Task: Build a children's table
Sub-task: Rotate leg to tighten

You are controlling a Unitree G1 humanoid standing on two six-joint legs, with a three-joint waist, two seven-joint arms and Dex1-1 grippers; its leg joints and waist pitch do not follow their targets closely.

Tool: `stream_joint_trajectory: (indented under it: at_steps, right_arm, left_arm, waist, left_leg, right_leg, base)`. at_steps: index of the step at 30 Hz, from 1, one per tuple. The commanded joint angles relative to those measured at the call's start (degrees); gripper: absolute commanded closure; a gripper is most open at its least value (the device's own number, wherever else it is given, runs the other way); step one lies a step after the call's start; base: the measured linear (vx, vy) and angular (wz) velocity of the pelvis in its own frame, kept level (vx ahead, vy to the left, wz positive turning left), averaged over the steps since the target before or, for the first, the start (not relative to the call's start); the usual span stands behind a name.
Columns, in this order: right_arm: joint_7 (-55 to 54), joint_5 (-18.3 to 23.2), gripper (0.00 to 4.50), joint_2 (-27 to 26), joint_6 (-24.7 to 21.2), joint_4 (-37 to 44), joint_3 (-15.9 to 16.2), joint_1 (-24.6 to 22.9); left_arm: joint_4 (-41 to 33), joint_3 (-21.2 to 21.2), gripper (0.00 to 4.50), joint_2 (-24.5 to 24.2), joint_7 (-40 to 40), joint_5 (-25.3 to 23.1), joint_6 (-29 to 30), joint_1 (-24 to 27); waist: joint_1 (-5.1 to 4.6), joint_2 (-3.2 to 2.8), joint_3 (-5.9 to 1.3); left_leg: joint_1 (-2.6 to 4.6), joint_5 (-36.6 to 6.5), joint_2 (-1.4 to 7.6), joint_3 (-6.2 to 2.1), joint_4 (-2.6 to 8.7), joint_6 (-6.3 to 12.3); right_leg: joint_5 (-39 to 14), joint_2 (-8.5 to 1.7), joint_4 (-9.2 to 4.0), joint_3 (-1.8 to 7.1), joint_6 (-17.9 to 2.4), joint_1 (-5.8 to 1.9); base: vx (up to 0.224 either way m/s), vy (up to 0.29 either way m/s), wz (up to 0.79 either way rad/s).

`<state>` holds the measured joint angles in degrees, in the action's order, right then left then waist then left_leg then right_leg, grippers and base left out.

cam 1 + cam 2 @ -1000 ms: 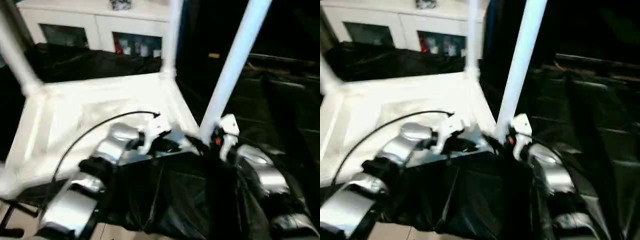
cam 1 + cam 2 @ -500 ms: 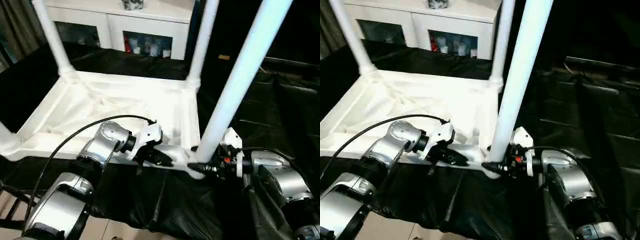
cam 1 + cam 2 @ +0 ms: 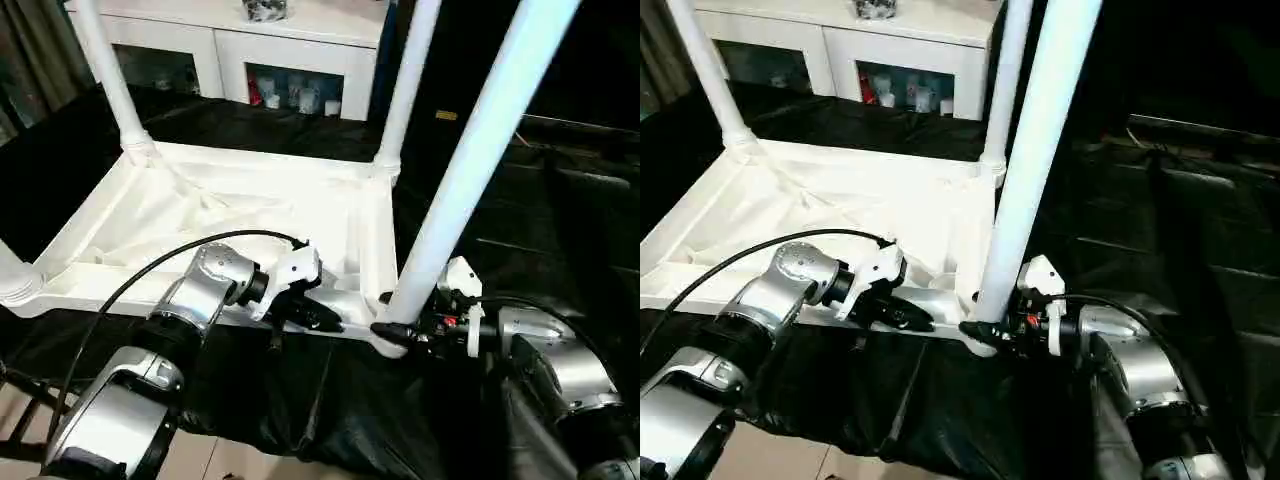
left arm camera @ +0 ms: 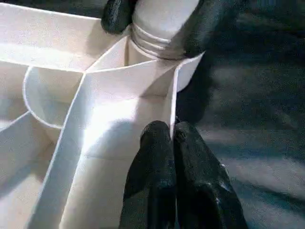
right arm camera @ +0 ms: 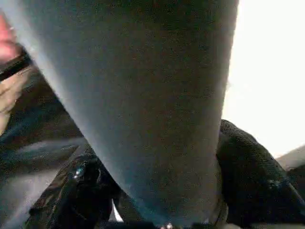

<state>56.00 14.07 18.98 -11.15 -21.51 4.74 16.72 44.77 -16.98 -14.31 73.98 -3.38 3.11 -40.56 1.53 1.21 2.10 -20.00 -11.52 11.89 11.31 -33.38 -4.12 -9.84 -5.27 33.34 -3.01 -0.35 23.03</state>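
Fingers: L gripper (image 4: 172, 138) stays pinched on tabletop (image 3: 230, 215) rim, R gripper (image 3: 398, 335) now clamps leg (image 3: 470, 160).

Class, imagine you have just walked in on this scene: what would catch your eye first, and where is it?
The upturned white tabletop on black sheeting, with legs standing up from its corners. Nearest, the right gripper clasps the base of a big leg at the near corner socket. Beside it, the left gripper pinches the tabletop's rim.
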Motion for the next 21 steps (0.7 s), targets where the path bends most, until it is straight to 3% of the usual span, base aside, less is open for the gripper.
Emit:
stream_joint_trajectory:
  at_steps: [1, 2, 3, 4, 6, 8, 9, 10, 15, 17, 18, 21]
  right_arm:
    - [-10.9, -2.9, 1.87, -4.3, 0.7, -5.1, 0.7, 1.0]
    - [-20.7, -4.3, 1.87, -8.5, 2.0, -9.3, -1.1, 2.7]
    - [-20.7, -4.3, 1.87, -8.5, 2.0, -9.3, -1.1, 2.7]
    - [-23.6, -4.6, 1.87, -9.8, 2.2, -10.5, -1.6, 3.4]
    - [-29.2, -5.0, 1.87, -12.9, 3.6, -13.6, -2.2, 5.3]
    - [-29.2, -5.0, 1.87, -12.9, 3.6, -13.6, -2.2, 5.3]
    - [-33.3, -5.5, 1.87, -16.0, 5.3, -16.3, -2.3, 7.5]
    - [-33.3, -5.5, 1.87, -16.0, 5.3, -16.3, -2.3, 7.5]
    - [-33.8, -8.9, 1.87, -16.3, 9.5, -16.0, -1.1, 8.4]
    - [-33.5, -9.0, 1.19, -16.0, 10.8, -16.3, -1.5, 8.4]
    - [-31.1, -8.1, 1.20, -14.7, 13.0, -16.7, -2.0, 8.5]
    - [-25.6, -6.6, 0.90, -12.1, 13.8, -15.3, -1.8, 7.9]
  left_arm:
    - [1.0, 0.1, 4.50, 5.8, -7.4, 0.1, 2.5, -0.6]
    - [2.3, 0.3, 4.50, 9.9, -12.6, -0.2, 3.9, -1.4]
    - [2.3, 0.3, 4.50, 9.9, -12.6, -0.2, 3.9, -1.4]
    - [2.7, 0.3, 4.50, 11.2, -14.1, -0.3, 4.3, -1.6]
    - [3.9, 0.2, 4.50, 14.2, -17.9, -0.7, 4.8, -2.3]
    - [3.9, 0.2, 4.50, 14.2, -17.9, -0.7, 4.8, -2.3]
    - [5.3, -0.5, 4.50, 16.1, -21.2, -1.9, 4.5, -2.9]
    - [5.3, -0.5, 4.50, 16.1, -21.2, -1.9, 4.5, -2.9]
    - [4.6, -2.2, 4.50, 14.2, -21.1, -4.2, 3.5, -2.4]
    - [4.5, -2.1, 4.50, 13.7, -21.1, -4.7, 3.4, -2.2]
    - [4.2, -2.2, 4.50, 12.3, -19.9, -5.2, 2.7, -1.8]
    - [3.5, -2.5, 4.50, 10.0, -16.5, -5.0, 0.8, -1.1]
  waist:
    - [-0.67, 0.38, -2.45]
    - [-1.06, -0.02, -2.46]
    - [-1.39, -0.06, -2.50]
    - [-1.75, 0.14, -2.69]
    - [-2.18, -0.11, -2.60]
    - [-2.39, 0.16, -2.69]
    - [-2.32, -0.37, -2.76]
    - [-2.75, -0.21, -2.62]
    - [-2.64, 0.03, -2.84]
    - [-2.64, -0.13, -2.81]
    - [-2.68, 0.01, -2.81]
    - [-2.53, 0.00, -3.10]
  left_leg:
    - [-0.12, -15.5, 1.27, -0.79, 4.47, 0.63]
    - [0.19, -16.8, 1.30, -0.83, 4.46, -0.23]
    - [0.34, -17.3, 1.27, -0.89, 4.47, -0.70]
    - [0.30, -17.5, 1.23, -1.06, 4.47, -0.80]
    - [0.34, -18.4, 1.04, -0.86, 4.39, 0.24]
    - [0.04, -18.4, 0.84, -0.88, 4.38, 0.87]
    - [0.06, -17.8, 0.90, -0.85, 4.33, 1.37]
    - [-0.09, -18.3, 0.86, -0.85, 4.40, 1.27]
    - [-0.20, -17.7, 1.00, -0.88, 4.43, 1.83]
    - [-0.19, -17.2, 1.04, -0.81, 4.45, 2.19]
    - [-0.24, -17.3, 1.07, -0.78, 4.43, 2.25]
    - [-0.35, -15.9, 1.07, -0.72, 4.19, 3.30]
  right_leg:
    - [-22.6, -2.62, -4.43, 1.68, -10.4, -2.19]
    - [-24.3, -2.66, -4.63, 1.69, -9.9, -1.75]
    - [-24.4, -2.63, -4.75, 1.71, -10.0, -1.56]
    - [-23.1, -2.54, -4.73, 1.66, -10.1, -1.86]
    - [-20.8, -2.26, -4.77, 1.88, -10.8, -1.60]
    - [-21.1, -2.22, -4.86, 1.83, -10.6, -1.92]
    - [-20.3, -2.33, -4.82, 1.93, -10.7, -1.89]
    - [-21.0, -2.24, -4.97, 1.83, -10.6, -1.76]
    - [-20.2, -2.28, -4.90, 1.86, -10.3, -1.96]
    - [-18.5, -2.24, -4.73, 1.91, -10.9, -1.99]
    - [-18.2, -2.29, -4.67, 1.90, -11.2, -2.00]
    - [-15.1, -2.33, -4.33, 1.94, -12.2, -2.38]
  base:
    - [0.000, 0.000, 0.00]
    - [0.000, 0.000, 0.00]
    - [0.000, 0.000, 0.00]
    - [0.000, 0.000, 0.00]
    - [0.000, 0.000, 0.00]
    - [0.000, 0.000, 0.00]
    - [0.000, 0.000, 0.00]
    - [0.000, 0.000, 0.00]
    - [0.000, 0.000, 0.00]
    - [0.000, 0.000, 0.00]
    - [0.000, 0.000, 0.00]
    - [0.000, 0.000, 0.00]
